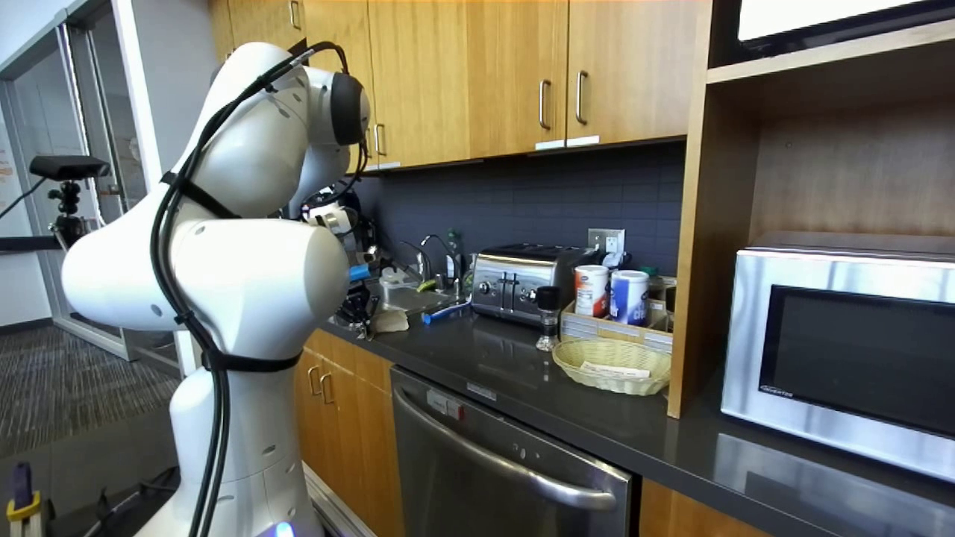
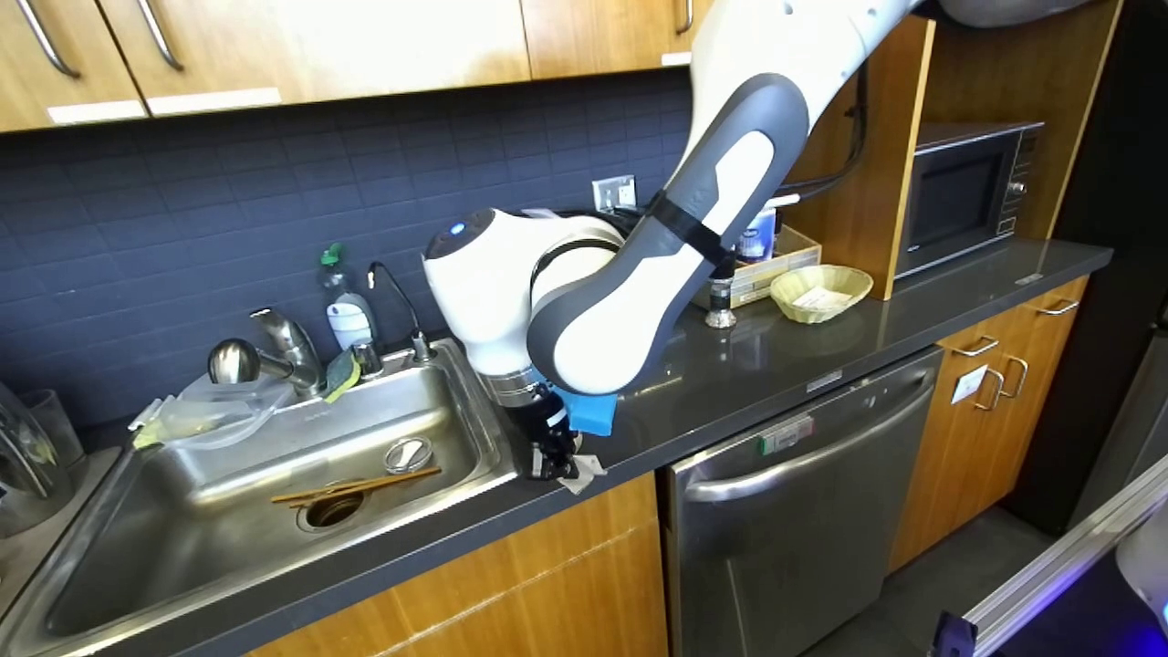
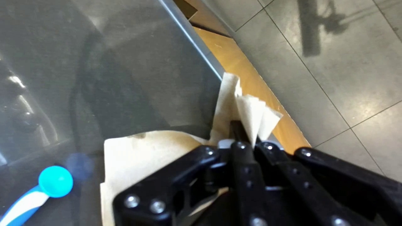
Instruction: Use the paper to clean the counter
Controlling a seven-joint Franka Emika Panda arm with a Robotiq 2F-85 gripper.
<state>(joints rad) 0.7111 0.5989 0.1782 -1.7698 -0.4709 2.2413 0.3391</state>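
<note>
Blk metal gripper (image 3: pixel 246 138) clenched on thin tan paper sheet (image 3: pixel 135 157): crumpled part btwn fingertips, flatter part beside them over glossy dk-grey counter (image 3: pixel 141 78); blue/white round-ended handle (image 3: pixel 56 181) lies apart from fingers.

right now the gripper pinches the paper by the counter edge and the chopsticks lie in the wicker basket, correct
Wrong place for the chopsticks: an exterior view shows them in the steel sink; the gripper does pinch the paper by the counter edge.
</note>
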